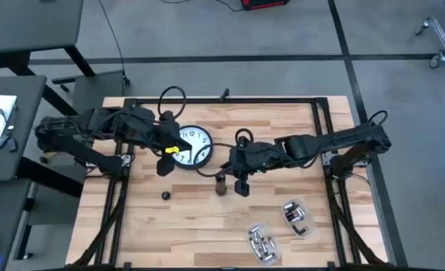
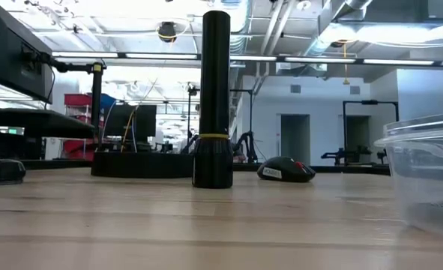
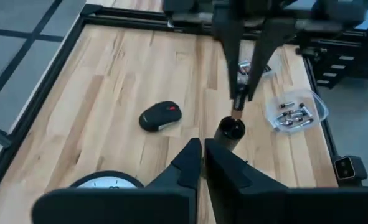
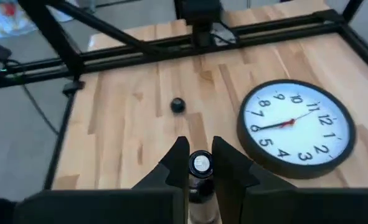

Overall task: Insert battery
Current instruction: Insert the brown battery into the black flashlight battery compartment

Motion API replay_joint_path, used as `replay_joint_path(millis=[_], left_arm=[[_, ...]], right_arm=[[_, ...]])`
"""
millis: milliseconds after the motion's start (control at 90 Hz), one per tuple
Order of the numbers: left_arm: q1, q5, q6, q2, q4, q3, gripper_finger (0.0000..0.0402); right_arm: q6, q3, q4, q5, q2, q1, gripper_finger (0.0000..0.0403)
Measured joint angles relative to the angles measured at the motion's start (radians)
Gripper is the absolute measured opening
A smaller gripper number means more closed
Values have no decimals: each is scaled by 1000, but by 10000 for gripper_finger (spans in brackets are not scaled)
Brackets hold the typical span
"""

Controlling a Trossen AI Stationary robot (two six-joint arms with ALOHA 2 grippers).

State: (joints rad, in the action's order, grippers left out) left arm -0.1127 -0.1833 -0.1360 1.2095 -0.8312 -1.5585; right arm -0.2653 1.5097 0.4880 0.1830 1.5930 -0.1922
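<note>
The flashlight body (image 1: 221, 184) stands upright on the worktop (image 1: 192, 226), just in front of the wall clock (image 1: 194, 145). The right end effector (image 4: 200, 165) is clamped on a battery (image 4: 200, 163), holding it just above the flashlight body. The left end effector (image 3: 203, 160), fingers together and empty, hovers over the clock. A small black cap (image 1: 166, 196) lies near the flashlight body.

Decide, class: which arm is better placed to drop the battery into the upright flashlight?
Right. The right gripper holds the battery just above the flashlight; the left gripper waits by the clock.
</note>
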Motion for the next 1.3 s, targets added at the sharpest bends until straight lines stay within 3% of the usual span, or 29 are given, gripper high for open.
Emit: replay_joint_path(millis=[1300], left_arm=[[0,2,19,1,-9,0,0]], right_arm=[[91,7,55,-24,76,4,28]])
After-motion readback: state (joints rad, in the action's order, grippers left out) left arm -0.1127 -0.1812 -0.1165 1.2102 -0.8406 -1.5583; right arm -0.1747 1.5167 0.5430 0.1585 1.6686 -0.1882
